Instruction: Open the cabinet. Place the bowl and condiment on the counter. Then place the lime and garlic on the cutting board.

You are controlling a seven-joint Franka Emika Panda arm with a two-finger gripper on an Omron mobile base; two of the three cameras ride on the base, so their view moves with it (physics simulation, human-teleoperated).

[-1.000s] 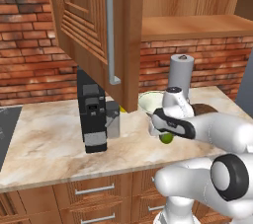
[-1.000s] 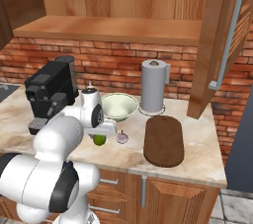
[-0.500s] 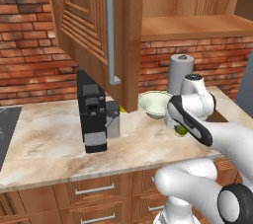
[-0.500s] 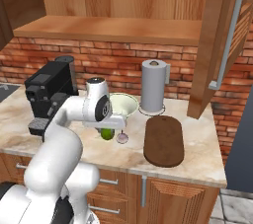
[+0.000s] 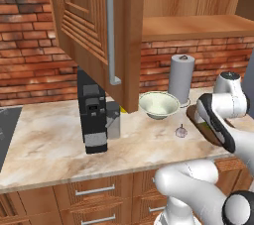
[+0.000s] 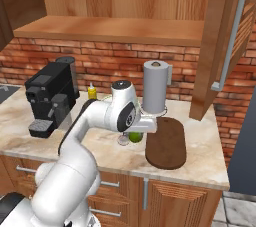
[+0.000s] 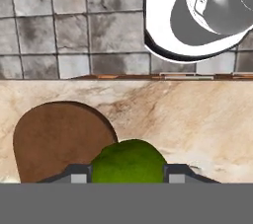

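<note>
While clamped between the gripper (image 7: 128, 174) tips at lower centre, small bright green lime (image 7: 128, 163) is carried. Dark brown rounded wooden cutting board (image 7: 59, 136) lies just lower left of it.

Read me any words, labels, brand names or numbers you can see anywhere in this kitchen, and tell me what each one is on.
No readable text: none in any view.
Coffee machine: plain black front, no brand or markings.
Yellow condiment bottle: too small to tell if it carries a label.
Paper towel roll, bowl, cutting board, cabinet door: all unmarked.
Lime: plain green.
</note>
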